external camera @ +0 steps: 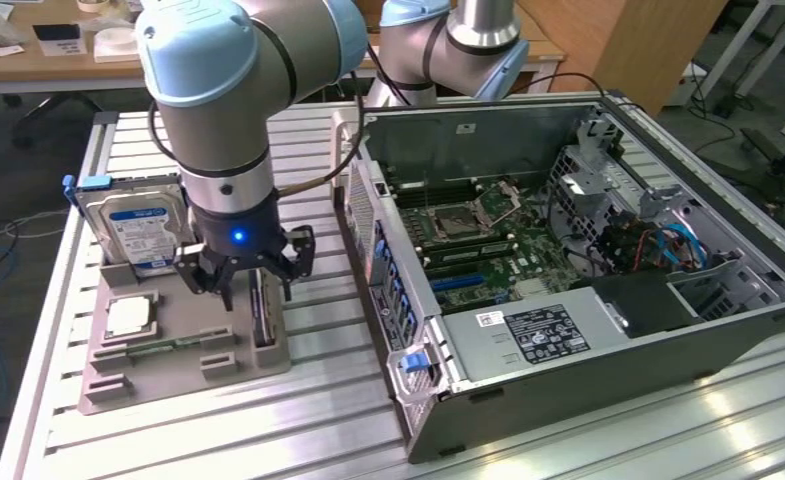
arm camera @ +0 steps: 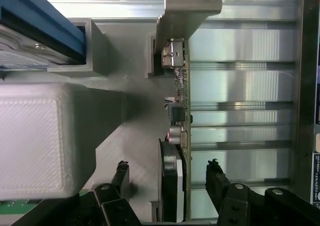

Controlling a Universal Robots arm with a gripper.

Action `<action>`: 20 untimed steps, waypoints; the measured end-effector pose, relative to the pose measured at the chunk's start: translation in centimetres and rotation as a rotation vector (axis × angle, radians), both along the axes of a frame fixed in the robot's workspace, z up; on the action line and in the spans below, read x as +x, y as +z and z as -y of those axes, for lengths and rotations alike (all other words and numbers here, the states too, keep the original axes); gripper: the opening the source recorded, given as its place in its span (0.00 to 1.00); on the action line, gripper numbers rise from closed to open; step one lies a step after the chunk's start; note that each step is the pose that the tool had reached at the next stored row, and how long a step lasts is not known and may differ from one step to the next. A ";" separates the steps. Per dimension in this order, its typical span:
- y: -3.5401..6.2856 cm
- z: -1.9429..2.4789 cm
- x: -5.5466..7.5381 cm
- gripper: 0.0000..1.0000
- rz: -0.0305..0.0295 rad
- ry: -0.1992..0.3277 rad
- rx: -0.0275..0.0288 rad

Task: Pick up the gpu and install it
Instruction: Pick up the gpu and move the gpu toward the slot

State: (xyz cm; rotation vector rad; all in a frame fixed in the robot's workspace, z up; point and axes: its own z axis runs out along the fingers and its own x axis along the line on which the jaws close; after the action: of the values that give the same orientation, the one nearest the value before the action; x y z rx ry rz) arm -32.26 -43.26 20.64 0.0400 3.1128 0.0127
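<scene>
1. From the wrist camera I see my pincer (arm camera: 167, 170) spread wide, one black fingertip (arm camera: 121, 172) on each side of the gpu (arm camera: 180, 113), a thin green circuit card with dark parts. There is a clear gap on both sides, and nothing is pinched.
2. That close view shows the card edge-on. It stands upright on its long edge in a slot, and its pale metal bracket (arm camera: 187, 8) is at the end farthest from the pincer.
3. The exterior view adds the wider setting. The pincer hangs straight down over a grey plastic holder tray (external camera: 112, 385), which rests on a slatted aluminium table (external camera: 299, 420). A blue light glows on the wrist above the pincer.
4. The tray holds four parts:
   - The gpu stands in the slot directly under the pincer.
   - A silver hard drive with a blue label (external camera: 139, 235) stands upright just beside the pincer.
   - A square silver processor chip (external camera: 128, 315) lies flat in a recess near the pincer, below the drive.
   - A narrow green memory stick (external camera: 165, 347) stands on its long edge next to that chip.
5. On the other side of the pincer from the hard drive, an open grey metal computer case (external camera: 712, 330) lies on its side. It holds a green motherboard (external camera: 499, 250), a silver power supply box with a white label (external camera: 539, 335) and blue cables (external camera: 679, 245).
</scene>
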 end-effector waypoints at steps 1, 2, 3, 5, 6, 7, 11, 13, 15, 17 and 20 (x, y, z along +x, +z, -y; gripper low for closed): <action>0.00 0.00 0.0 0.72 0.0000 0.005 0.0000; 0.00 0.01 0.0 0.72 0.0000 0.008 0.0000; 0.01 0.01 0.0 0.72 -0.0001 0.009 -0.0001; 0.01 0.01 0.0 0.72 -0.0002 0.009 0.0000; 0.00 0.01 0.0 0.72 -0.0001 0.009 -0.0001; 0.00 0.01 0.0 0.72 -0.0001 0.009 0.0000; 0.00 0.01 0.0 0.71 -0.0001 0.009 0.0000; 0.00 0.01 0.0 0.64 -0.0001 0.009 0.0000; 0.00 0.01 0.0 0.63 -0.0001 0.009 0.0000; 0.00 0.01 0.0 0.56 -0.0001 0.009 -0.0001; -0.01 0.01 0.0 0.49 -0.0002 0.009 -0.0002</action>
State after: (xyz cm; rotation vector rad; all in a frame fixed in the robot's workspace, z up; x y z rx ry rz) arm -32.25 -43.27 20.63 0.0266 3.1132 0.0126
